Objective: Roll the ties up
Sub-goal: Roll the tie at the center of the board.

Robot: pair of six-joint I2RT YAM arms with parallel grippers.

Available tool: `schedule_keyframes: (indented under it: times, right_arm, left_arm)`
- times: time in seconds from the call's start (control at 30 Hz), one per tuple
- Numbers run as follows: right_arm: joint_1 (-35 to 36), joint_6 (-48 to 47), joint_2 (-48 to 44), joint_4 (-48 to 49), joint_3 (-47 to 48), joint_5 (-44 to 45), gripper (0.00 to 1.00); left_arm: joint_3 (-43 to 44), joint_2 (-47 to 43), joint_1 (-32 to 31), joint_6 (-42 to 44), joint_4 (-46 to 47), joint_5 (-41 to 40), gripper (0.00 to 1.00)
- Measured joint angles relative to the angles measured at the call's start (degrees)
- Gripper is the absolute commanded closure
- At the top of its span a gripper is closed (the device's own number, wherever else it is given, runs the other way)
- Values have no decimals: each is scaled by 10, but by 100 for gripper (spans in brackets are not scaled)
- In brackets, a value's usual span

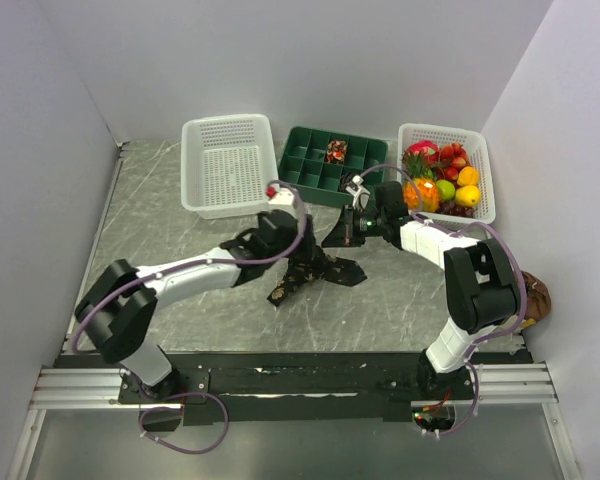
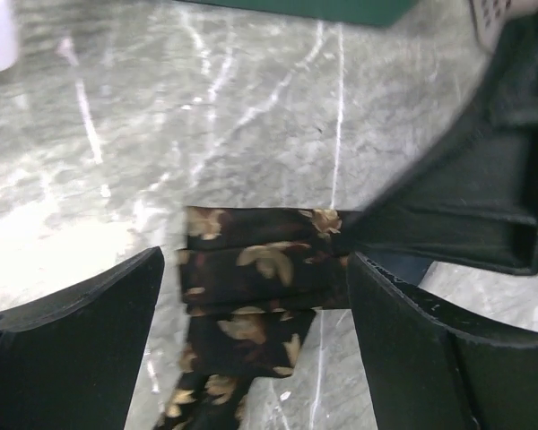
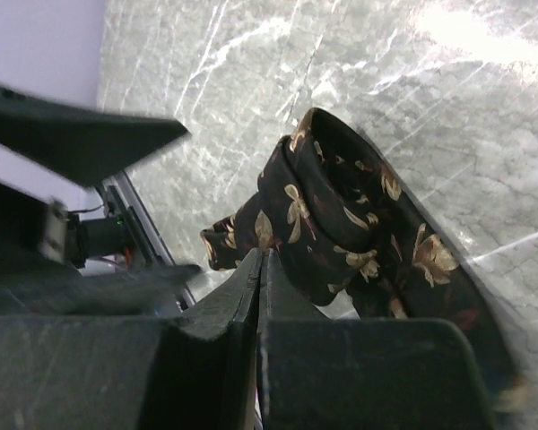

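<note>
– Black-brown tie (image 1: 315, 272) lies mid-table (image 1: 180, 230). From above it is a crumpled strip running lower-left to right.
– And the left wrist view?
– Flat folds stacked crosswise between the wide-open fingers of the left gripper (image 2: 255, 296).
– Right wrist view?
– A looped coil, with the right gripper (image 3: 260, 269) pressed shut at its edge.

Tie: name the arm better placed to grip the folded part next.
Left, probably: the left gripper is open, jaws either side of the folded tie; the right gripper is shut, pinching the tie's edge.
</note>
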Motion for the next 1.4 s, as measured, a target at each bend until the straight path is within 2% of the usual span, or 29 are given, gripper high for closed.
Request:
schedule_keyframes:
  times: [0.23, 0.63, 0.93, 1.13, 1.23, 1.27, 1.33, 1.4]
  right_arm:
    - [22, -10, -1, -10, -26, 12, 99]
    - [73, -10, 21, -20, -1, 55, 99]
    - [75, -16, 82, -57, 24, 125, 99]
    - [75, -16, 94, -75, 37, 141, 100]
    - [75, -16, 95, -77, 44, 149, 100]
    - [75, -16, 96, -78, 45, 152, 100]
    - [75, -16, 99, -82, 49, 154, 100]
    - [75, -16, 101, -84, 52, 156, 100]
  left_arm:
    - [-68, -63, 79, -27, 12, 77, 13]
    - [-172, -111, 82, -58, 19, 163, 15]
    - [-210, -139, 83, -60, 22, 218, 26]
    - [-227, -135, 83, -55, 23, 226, 42]
    - [-227, -121, 79, -50, 26, 228, 57]
    - [-227, -114, 76, -48, 28, 229, 67]
    - [-227, -101, 71, -45, 32, 233, 73]
    - [-227, -89, 65, -41, 38, 236, 85]
